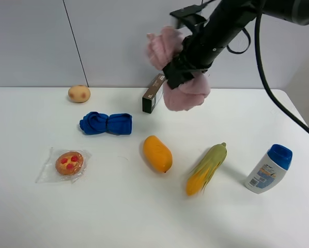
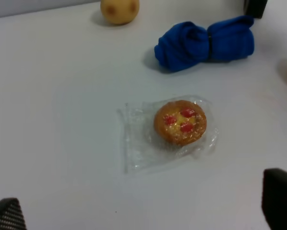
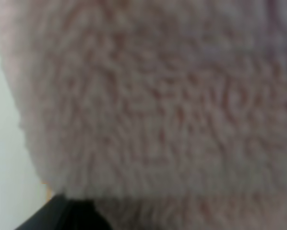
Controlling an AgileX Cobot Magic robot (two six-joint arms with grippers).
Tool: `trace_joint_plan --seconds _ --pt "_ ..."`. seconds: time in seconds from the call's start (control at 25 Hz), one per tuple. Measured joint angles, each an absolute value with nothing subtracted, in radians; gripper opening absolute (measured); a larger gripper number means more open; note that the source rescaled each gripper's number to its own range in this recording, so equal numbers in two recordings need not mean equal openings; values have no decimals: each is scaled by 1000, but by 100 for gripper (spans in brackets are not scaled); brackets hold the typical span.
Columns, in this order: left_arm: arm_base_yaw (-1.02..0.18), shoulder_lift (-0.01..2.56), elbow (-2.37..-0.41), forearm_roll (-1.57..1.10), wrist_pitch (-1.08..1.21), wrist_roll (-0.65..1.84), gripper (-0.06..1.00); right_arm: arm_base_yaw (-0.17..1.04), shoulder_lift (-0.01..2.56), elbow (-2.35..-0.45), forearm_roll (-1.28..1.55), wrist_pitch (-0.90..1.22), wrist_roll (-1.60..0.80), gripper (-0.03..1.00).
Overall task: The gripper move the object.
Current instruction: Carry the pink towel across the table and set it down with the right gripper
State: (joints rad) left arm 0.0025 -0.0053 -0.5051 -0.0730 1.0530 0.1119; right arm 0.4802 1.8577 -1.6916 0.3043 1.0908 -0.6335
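Observation:
The fluffy pink rolled towel [image 1: 187, 93] hangs tilted in the air above the back middle of the white table [image 1: 35, 217]. My right gripper [image 1: 178, 71] is shut on the towel's middle, with one pink lobe above it and one below. In the right wrist view the towel [image 3: 158, 105] fills almost the whole frame, with a black finger [image 3: 62, 215] at its edge. My left gripper [image 2: 143, 211] is open and empty, its fingertips wide apart over the table near a wrapped tart [image 2: 180, 121]. The left arm does not show in the exterior view.
A dark box [image 1: 154, 93] stands just below the towel. On the table lie a blue rolled cloth [image 1: 106, 123], an orange mango [image 1: 157, 153], a corn cob [image 1: 206, 168], a lotion bottle [image 1: 268, 168], the wrapped tart [image 1: 68, 163] and a potato [image 1: 79, 93].

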Motion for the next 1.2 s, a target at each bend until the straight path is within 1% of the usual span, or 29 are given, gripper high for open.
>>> trace_joint_plan --seconds 0.12,0.2,0.44,0.56,0.8,0.96,1.2 --pt "3 -5 -505 -73 1053 112 100 594 1855 -1692 262 1163 -788 0" --pt "3 -5 -505 -73 1053 112 100 659 1855 -1692 225 1177 -844 0" --pt "3 -5 -505 -73 1053 112 100 817 1875 -1693 194 1169 -867 0" --pt "3 -5 -505 -73 1053 112 100 874 1923 -1694 180 1164 -868 0" --pt "3 -5 -505 -73 1053 112 100 929 2053 -1694 112 1167 -868 0" --pt "3 -5 -505 -73 1053 112 100 932 2112 -1694 36 1167 -870 0" --pt "3 -5 -505 -73 1053 112 100 932 2136 -1694 19 1199 -877 0"
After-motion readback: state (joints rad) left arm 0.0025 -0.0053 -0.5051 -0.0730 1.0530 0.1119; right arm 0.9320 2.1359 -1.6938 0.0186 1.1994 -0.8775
